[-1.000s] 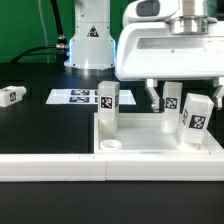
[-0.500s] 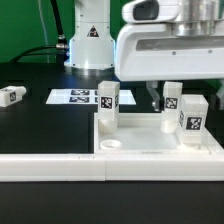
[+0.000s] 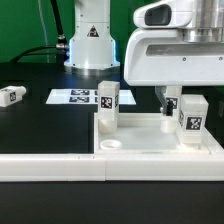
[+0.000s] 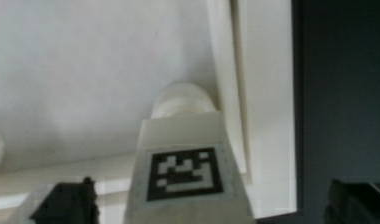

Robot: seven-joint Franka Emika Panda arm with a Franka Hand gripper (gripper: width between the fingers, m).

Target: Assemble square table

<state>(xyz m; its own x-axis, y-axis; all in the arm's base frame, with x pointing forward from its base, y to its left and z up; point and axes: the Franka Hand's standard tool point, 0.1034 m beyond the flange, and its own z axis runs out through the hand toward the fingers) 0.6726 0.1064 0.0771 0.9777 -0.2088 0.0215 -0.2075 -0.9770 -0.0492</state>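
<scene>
The white square table top (image 3: 150,152) lies at the front right with three chunky tagged legs standing in its corner sockets. One leg (image 3: 108,102) stands on the exterior view's left, one (image 3: 193,117) at the front right, and one (image 3: 173,92) at the back right. My gripper (image 3: 172,105) hangs over that front right leg, one dark finger (image 3: 162,100) showing beside it. In the wrist view this leg (image 4: 183,150) stands between my gripper's (image 4: 213,205) fingertips (image 4: 70,203), with gaps on both sides, jaws open. The front left socket (image 3: 112,145) is bare. A fourth leg (image 3: 12,96) lies loose at far left.
The marker board (image 3: 76,97) lies flat behind the table top. A long white fence bar (image 3: 50,166) runs along the front edge. The arm's white base (image 3: 90,42) stands at the back on the black table.
The gripper has shifted toward the exterior view's right and now sits over the front right leg. The front right leg was leaning and now stands upright; the other legs and table top have not moved.
</scene>
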